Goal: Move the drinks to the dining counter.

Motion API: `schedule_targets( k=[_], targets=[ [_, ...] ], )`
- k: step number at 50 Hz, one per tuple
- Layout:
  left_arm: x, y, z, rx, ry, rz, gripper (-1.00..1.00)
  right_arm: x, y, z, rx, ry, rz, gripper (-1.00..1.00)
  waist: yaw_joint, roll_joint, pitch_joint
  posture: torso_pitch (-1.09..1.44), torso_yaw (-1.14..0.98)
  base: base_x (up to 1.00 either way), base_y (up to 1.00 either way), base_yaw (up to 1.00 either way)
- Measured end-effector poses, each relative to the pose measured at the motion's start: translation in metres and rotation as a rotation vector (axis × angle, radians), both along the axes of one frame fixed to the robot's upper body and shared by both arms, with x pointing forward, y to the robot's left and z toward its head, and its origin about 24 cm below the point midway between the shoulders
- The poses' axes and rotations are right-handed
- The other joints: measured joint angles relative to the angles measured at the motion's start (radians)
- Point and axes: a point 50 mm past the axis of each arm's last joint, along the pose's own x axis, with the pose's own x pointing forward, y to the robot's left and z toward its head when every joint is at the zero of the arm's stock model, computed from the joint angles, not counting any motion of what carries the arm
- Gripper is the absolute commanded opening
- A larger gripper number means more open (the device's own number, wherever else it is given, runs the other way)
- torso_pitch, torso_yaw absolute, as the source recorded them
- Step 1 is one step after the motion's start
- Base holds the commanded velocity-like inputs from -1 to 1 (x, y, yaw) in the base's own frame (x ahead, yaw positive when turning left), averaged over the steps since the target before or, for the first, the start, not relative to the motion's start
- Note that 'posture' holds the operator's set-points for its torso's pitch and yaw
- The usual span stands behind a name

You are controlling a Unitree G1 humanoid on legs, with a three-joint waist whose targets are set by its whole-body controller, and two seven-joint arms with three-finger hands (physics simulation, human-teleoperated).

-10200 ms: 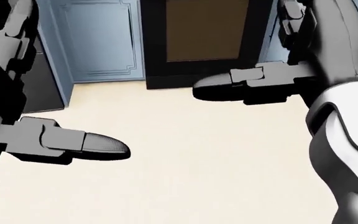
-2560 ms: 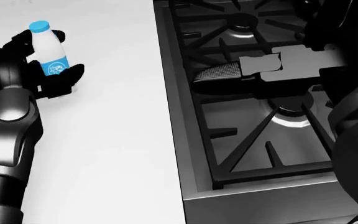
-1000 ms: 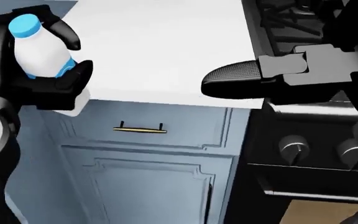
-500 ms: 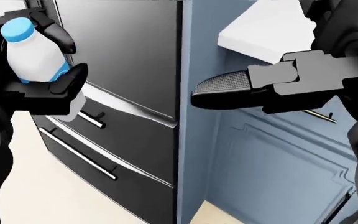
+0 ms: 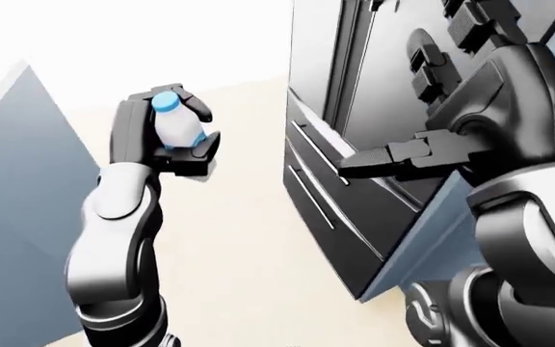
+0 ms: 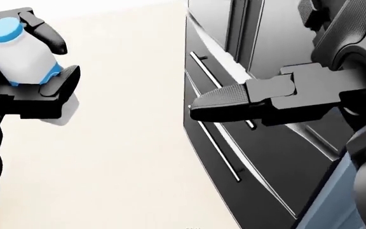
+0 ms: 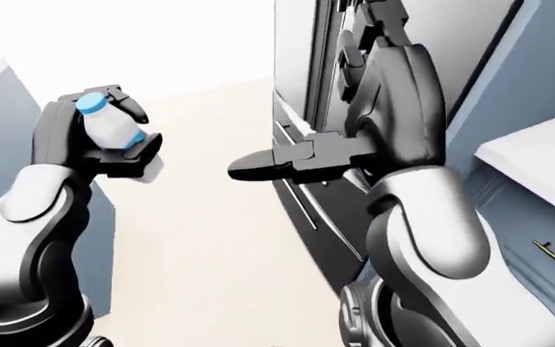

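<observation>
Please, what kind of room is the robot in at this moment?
Most likely a kitchen: a tall black refrigerator with drawer handles, blue cabinets under a white counter, and a cream floor.

Left hand (image 6: 27,78), black and three-fingered, raised at the upper left of the head view, fingers (image 6: 43,33) curled round a small white plastic bottle with a blue cap (image 6: 19,52). Glossy grey-and-white left forearm (image 5: 114,238) upright beneath it, elbow bent. Right hand (image 6: 234,102) held out level, black fingers straight and together, pointing toward the view's left, gripping nothing.
</observation>
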Motion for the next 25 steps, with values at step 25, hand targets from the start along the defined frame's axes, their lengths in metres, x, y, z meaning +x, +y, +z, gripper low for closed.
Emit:
schedule_targets(
  k=[25],
  targets=[
    [-0.006,0.004,0.011,0.000,-0.003,0.013,-1.00,0.004,0.001,-0.009,-0.008,0.037,0.012,1.00,0.016,0.045,-0.013,0.00,0.00,0.00,0.00,1.00]
  ],
)
